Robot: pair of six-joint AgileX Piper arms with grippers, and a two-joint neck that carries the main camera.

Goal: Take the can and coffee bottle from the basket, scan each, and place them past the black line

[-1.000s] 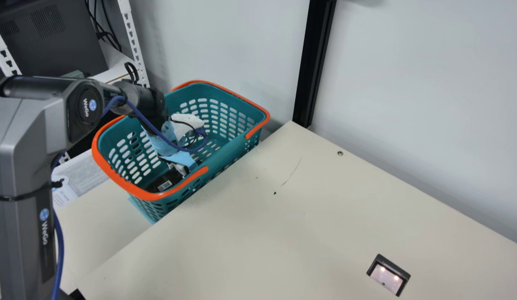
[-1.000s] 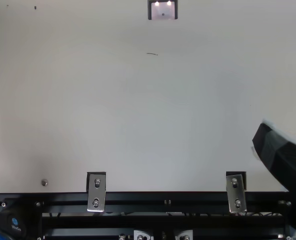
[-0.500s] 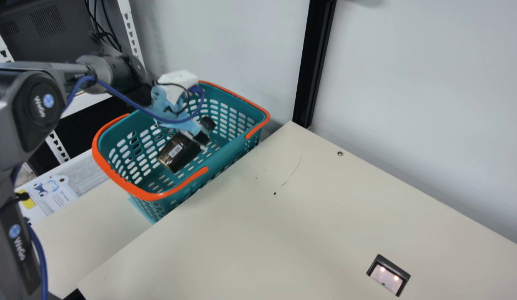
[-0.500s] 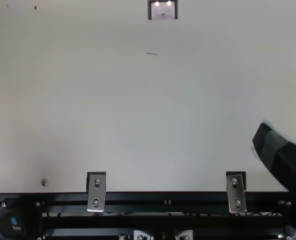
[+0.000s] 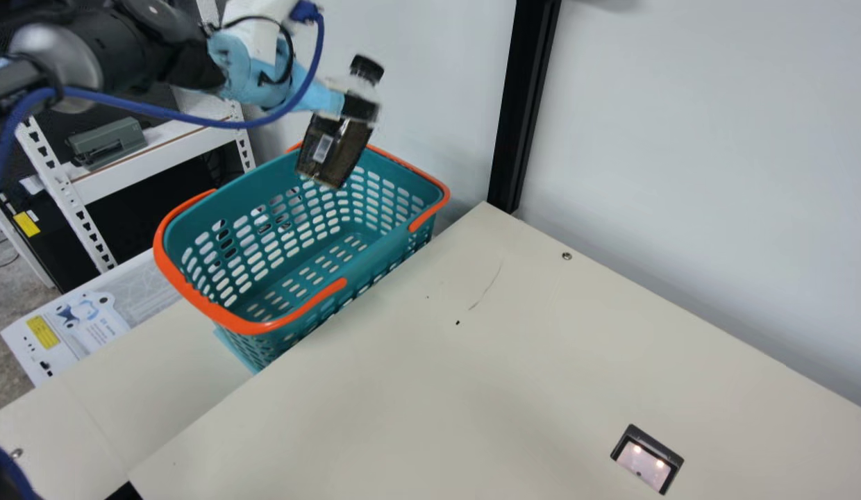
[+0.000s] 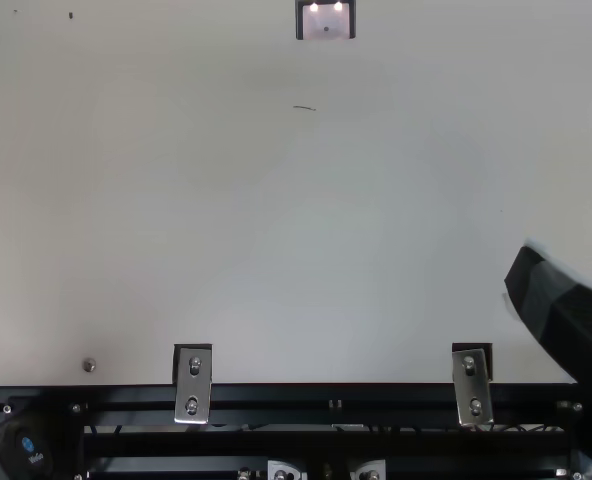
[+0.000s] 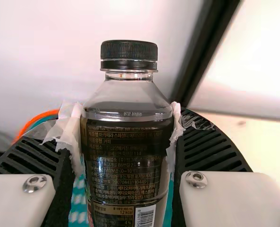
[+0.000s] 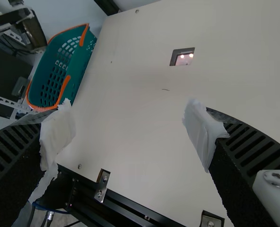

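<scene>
Table (image 5: 472, 382) meets pale wall (image 5: 680, 104) beside a black post (image 5: 521, 104); my left gripper (image 5: 354, 107) clasps the coffee bottle (image 5: 333, 149), my right gripper (image 6: 568, 258) gapes.

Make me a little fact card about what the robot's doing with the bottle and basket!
Coffee bottle: lifted out of the basket, tilted, cap end up
Cap: black, on
Left gripper: fingers shut on bottle
Right gripper: fingers open, above the table
Basket: teal, orange handles, beside table
Scanner: on table, two lights glowing
Bottle at scanner: not yet
</scene>
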